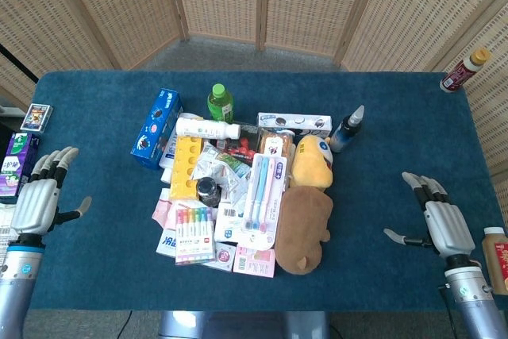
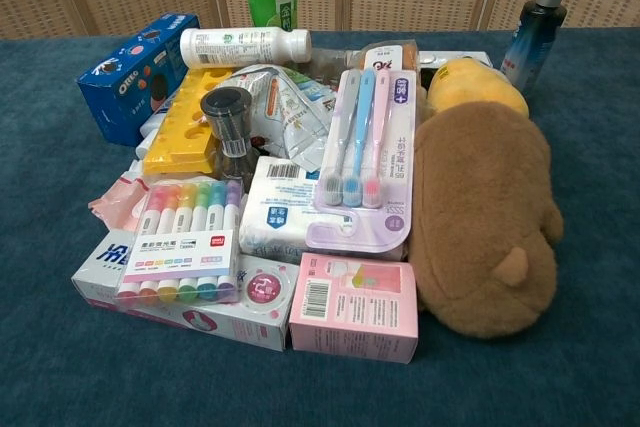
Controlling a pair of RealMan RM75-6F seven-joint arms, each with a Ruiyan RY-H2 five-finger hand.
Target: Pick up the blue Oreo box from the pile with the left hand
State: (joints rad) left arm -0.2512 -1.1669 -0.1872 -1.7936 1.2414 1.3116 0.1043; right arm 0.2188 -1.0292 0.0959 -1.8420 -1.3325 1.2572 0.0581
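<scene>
Oreo box (image 1: 156,127) at pile's 10 o'clock edge, near yellow tray (image 1: 185,166). Left hand (image 1: 38,202) empty, fingers spread. Risk: reach nudges white bottle (image 1: 208,129).

Oreo box (image 1: 156,127) blue | bottle (image 1: 220,102) green | plush (image 1: 305,228) brown | table (image 1: 95,101) dark blue

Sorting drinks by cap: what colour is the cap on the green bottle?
Green, like the bottle itself; the head view shows it best.

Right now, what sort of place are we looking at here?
Probably a staged robot test setup, not a home: a table covered in blue cloth, woven screens closing it in, and a mixed pile including an Oreo box and a plush toy.
</scene>
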